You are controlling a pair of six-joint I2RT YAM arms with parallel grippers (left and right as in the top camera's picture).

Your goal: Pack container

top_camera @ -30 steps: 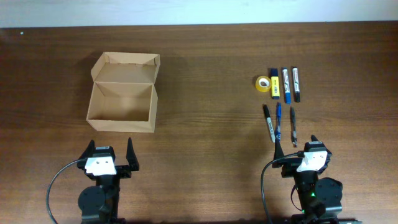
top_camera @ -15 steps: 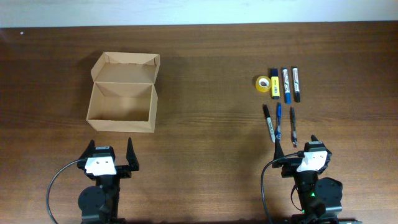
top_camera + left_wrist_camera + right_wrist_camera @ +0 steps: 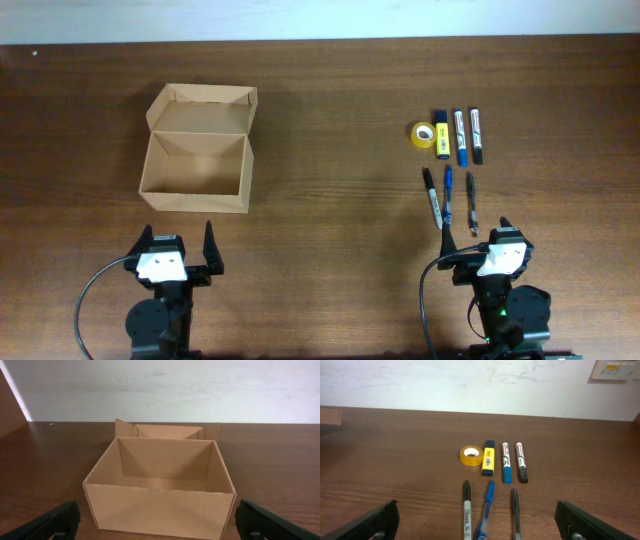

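Note:
The tan cardboard container (image 3: pixel 196 168) stands open at the left of the table, its flap lid (image 3: pixel 203 108) laid back; the left wrist view shows it empty (image 3: pixel 165 477). My left gripper (image 3: pixel 178 243) is open and empty just in front of it. At the right lie a yellow tape roll (image 3: pixel 424 133), a yellow highlighter (image 3: pixel 440 133), a blue marker (image 3: pixel 460 137), a black marker (image 3: pixel 476 135), a Sharpie (image 3: pixel 432 196), a blue pen (image 3: pixel 449 195) and a dark pen (image 3: pixel 471 202). My right gripper (image 3: pixel 478 231) is open and empty just before the pens, as the right wrist view (image 3: pixel 480 525) shows.
A white wall (image 3: pixel 470 385) runs behind the table's far edge. Black cables (image 3: pixel 95 290) loop beside both arm bases at the front edge. The dark wooden table (image 3: pixel 330 150) lies between the box and the pens.

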